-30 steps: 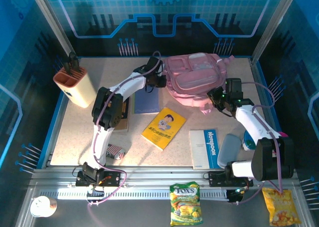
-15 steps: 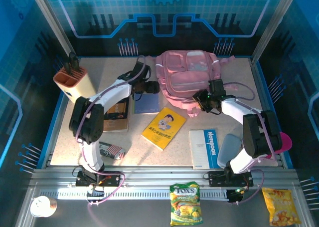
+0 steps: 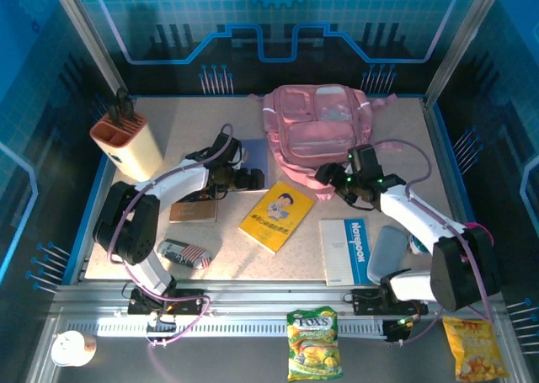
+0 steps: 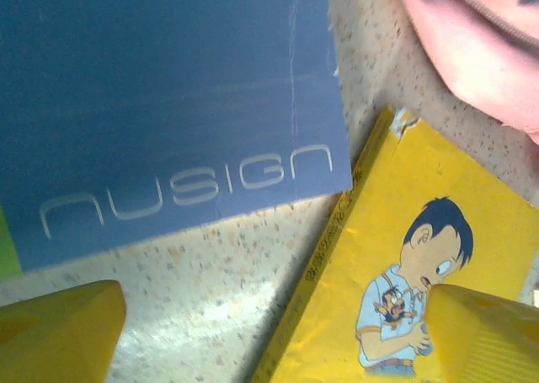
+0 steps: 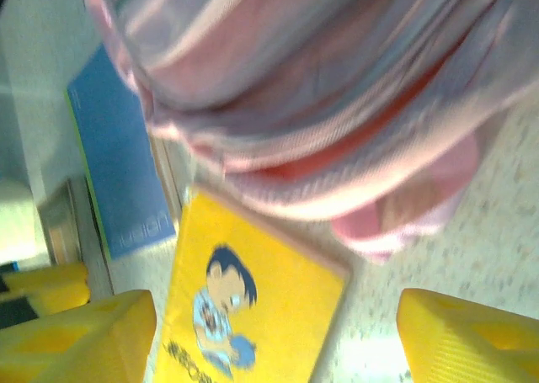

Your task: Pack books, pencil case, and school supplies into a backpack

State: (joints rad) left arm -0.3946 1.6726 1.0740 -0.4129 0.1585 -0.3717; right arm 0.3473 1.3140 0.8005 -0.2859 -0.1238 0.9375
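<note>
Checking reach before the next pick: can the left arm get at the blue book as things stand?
Probably yes. The left gripper hangs open close over the blue book, which lies flat with nothing seen on top. The yellow book crowds one corner, and a flat cover may resist pinching.

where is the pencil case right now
In the top view, the pencil case lies at the near left of the table, just in front of the dark book and to the left of the yellow book.
</note>
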